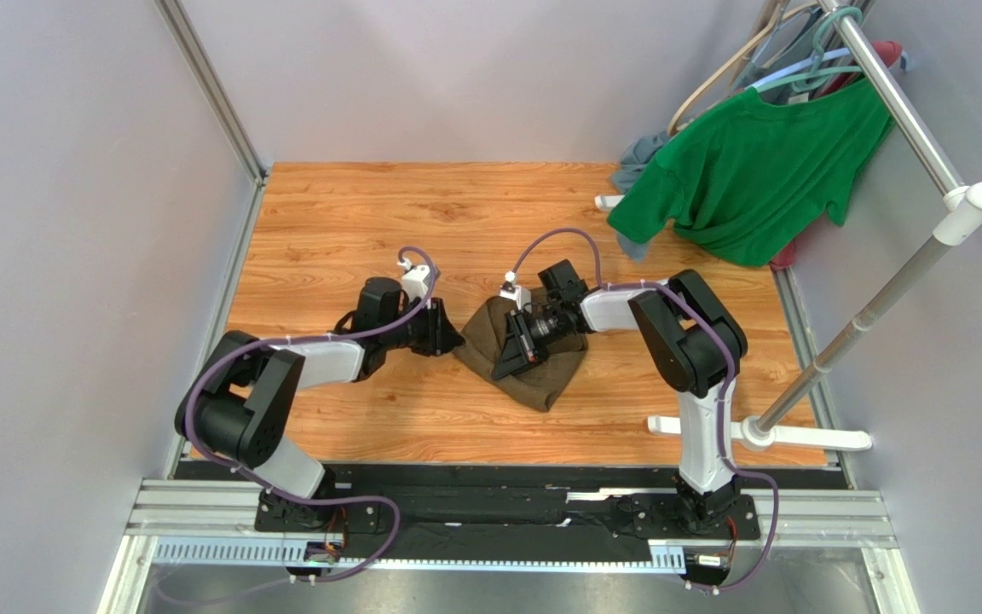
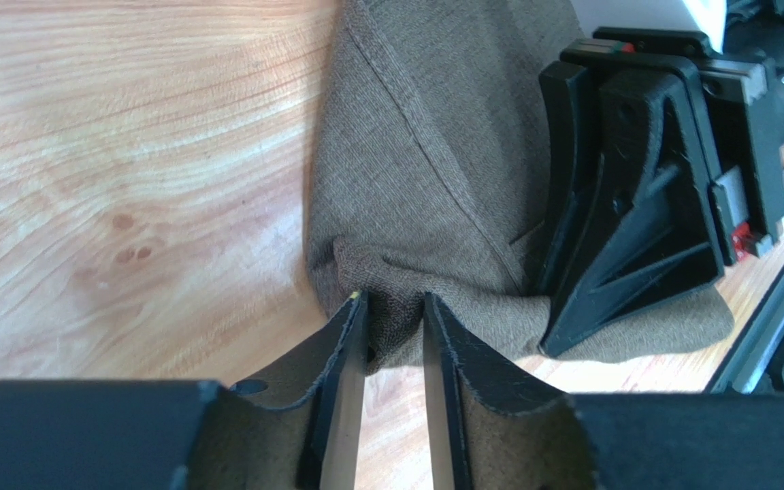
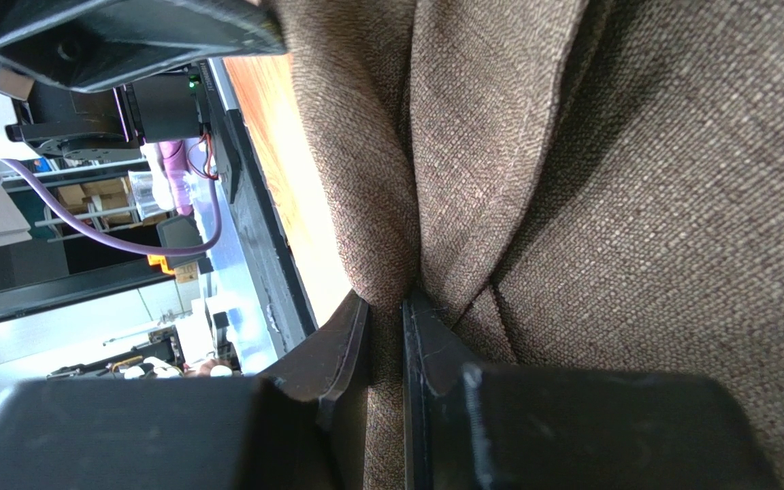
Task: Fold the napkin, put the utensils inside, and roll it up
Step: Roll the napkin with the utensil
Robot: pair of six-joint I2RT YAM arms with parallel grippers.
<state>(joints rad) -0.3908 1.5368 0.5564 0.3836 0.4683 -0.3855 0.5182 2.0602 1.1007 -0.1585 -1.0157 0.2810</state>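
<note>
While the napkin [image 1: 545, 377] sits bunched on the desk [image 1: 330, 218], left fingers [image 2: 333, 357] close around one fold and right fingers [image 3: 340, 347] clamp another fold.

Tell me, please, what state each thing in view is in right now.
napkin: bunched up, not rolled, gripped at one spot.
left gripper: closing on a bunched edge of the napkin.
right gripper: shut on a fold of the napkin.
green T-shirt: hanging from the rail.
utensils: not in view.
</note>
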